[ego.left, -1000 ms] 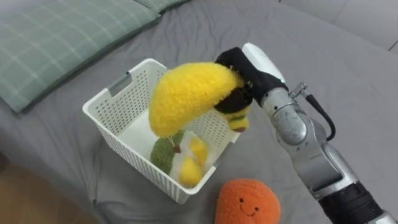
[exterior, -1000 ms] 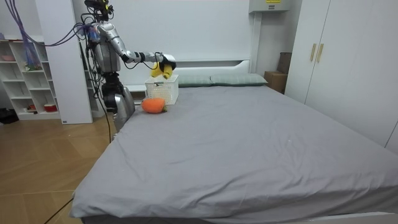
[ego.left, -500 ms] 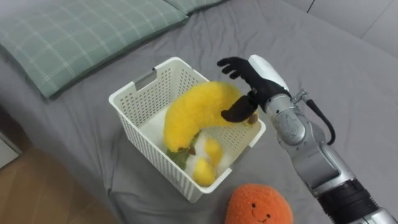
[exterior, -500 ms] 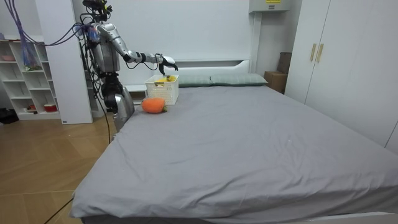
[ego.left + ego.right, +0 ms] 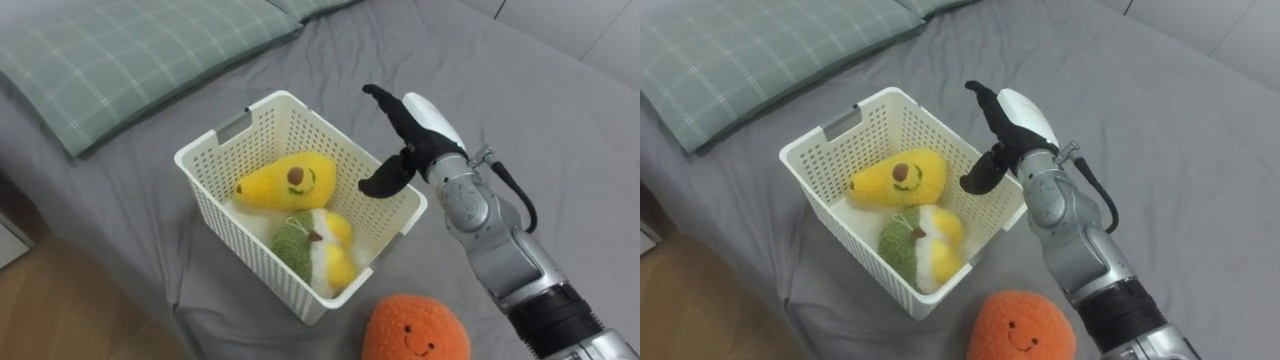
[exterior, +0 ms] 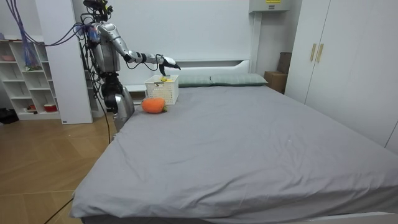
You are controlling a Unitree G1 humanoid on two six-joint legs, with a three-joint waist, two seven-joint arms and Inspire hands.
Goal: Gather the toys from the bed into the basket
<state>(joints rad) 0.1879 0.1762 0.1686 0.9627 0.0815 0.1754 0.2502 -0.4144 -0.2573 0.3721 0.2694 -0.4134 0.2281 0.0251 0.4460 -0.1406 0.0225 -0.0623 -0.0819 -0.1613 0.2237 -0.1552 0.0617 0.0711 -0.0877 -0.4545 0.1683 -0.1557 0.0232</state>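
Note:
A white slatted basket (image 5: 215,148) (image 5: 816,140) (image 6: 163,89) stands on the grey bed. Inside it lies a yellow plush banana (image 5: 280,183) (image 5: 895,177) beside a smaller green, white and yellow plush toy (image 5: 312,243) (image 5: 920,238). My right hand (image 5: 402,140) (image 5: 1002,135) (image 6: 166,60) hovers over the basket's right rim, fingers straight and spread, holding nothing. An orange plush with a smiling face (image 5: 415,329) (image 5: 1022,326) (image 6: 153,104) lies on the bed just in front of the basket, below my right forearm.
A green checked pillow (image 5: 110,60) lies behind the basket at the bed's head. The bed's left edge drops to wooden floor (image 5: 60,310). In the room view I stand at the bed's head corner, with white shelves (image 6: 31,74) behind me and a wardrobe (image 6: 336,56) at the room view's right.
My right hand has let go of the yellow plush banana, which dropped into the basket. The hand's fingers went from curled to straight. The head camera shifted slightly.

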